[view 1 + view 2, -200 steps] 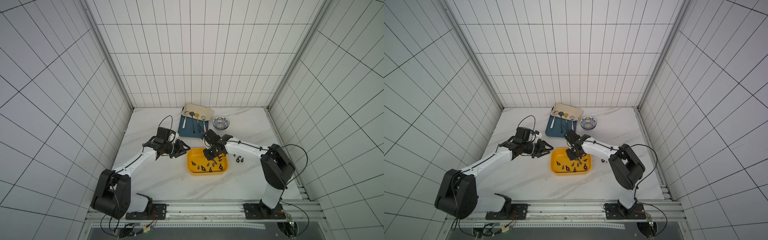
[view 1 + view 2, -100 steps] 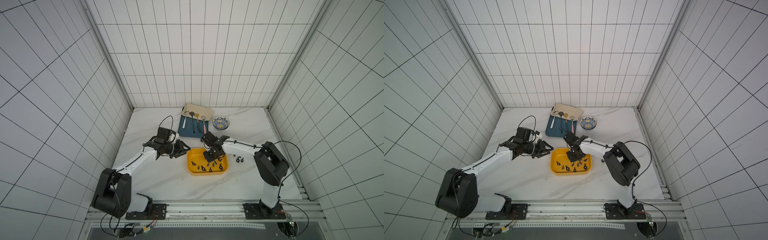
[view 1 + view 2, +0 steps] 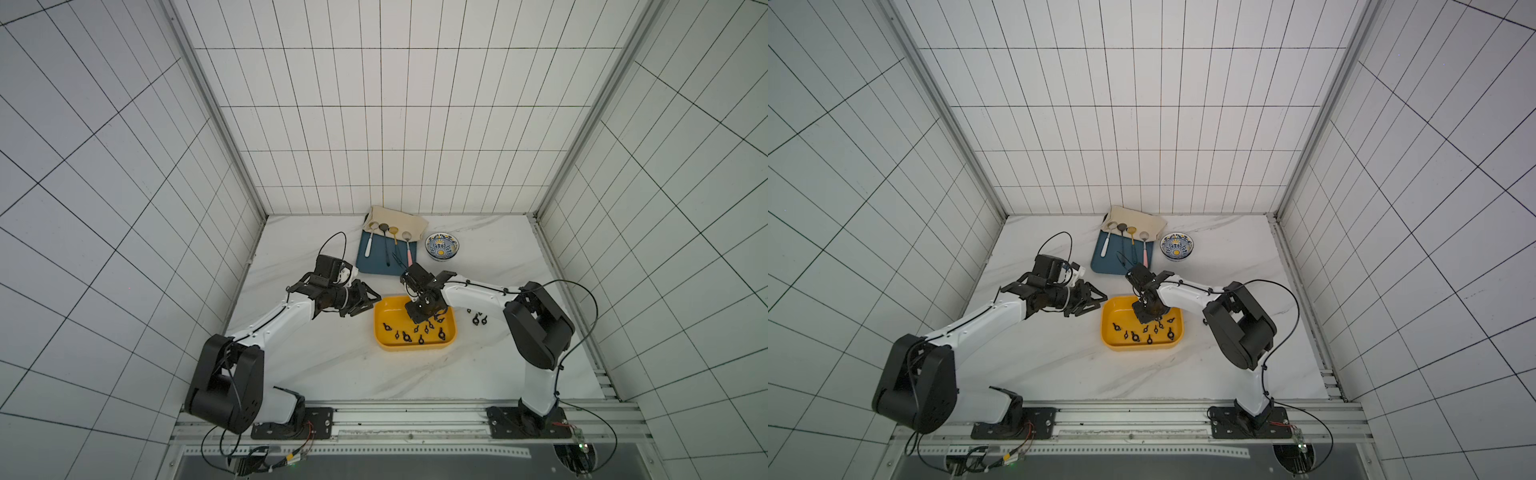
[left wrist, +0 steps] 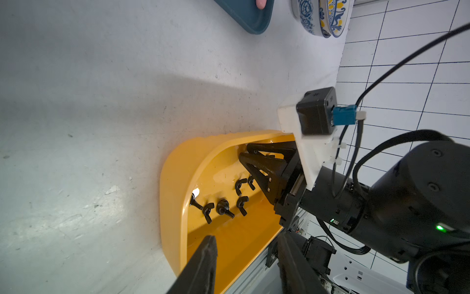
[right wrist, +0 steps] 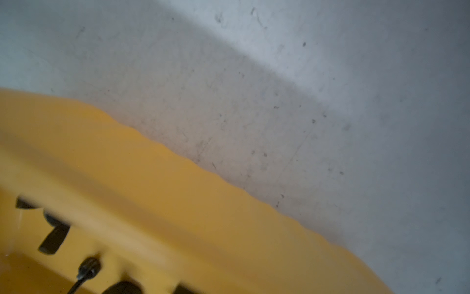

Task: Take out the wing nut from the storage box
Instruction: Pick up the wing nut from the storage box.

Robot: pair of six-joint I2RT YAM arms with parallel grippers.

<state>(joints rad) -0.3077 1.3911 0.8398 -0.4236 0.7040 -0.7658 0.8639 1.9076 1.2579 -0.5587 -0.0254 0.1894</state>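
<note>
Inside storage box (image 3: 415, 348), right gripper (image 3: 417, 319) now lower over wing nuts (image 3: 405, 333), closure unclear; left gripper (image 4: 246, 240) released.

The right gripper (image 3: 414, 320) stands inside the storage box (image 3: 386, 309) at its far middle, its arm crossing the rim and closing that side. Black wing nuts (image 3: 406, 335) dot the near half. The far corner toward the left gripper (image 3: 375, 303), which hangs just outside the rim, is bare. The table (image 3: 332, 374) in front lies open, and the blue tray (image 3: 376, 266) stands beyond the far rim.

White tiled walls (image 3: 374, 124), pale marble tabletop (image 3: 332, 374)
</note>
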